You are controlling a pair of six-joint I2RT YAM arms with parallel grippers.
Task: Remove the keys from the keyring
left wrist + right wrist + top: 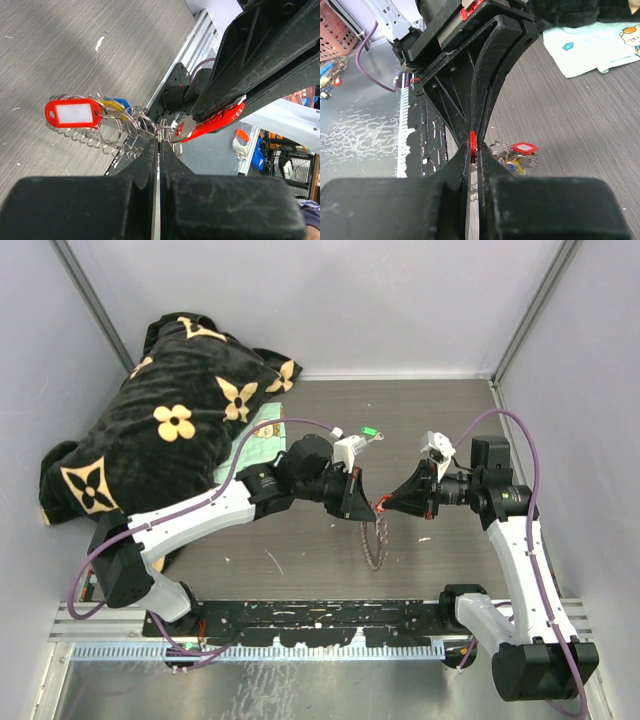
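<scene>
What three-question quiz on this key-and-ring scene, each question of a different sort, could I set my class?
1. True or false: the left pincer and the right pincer are both shut.
2. In the overhead view the big ring shows: A just below the pincers; B far left; C far right.
3. Fill in: the tag pinched by the right pincer is ____ in colour.
Key: 1 true; 2 A; 3 red.
</scene>
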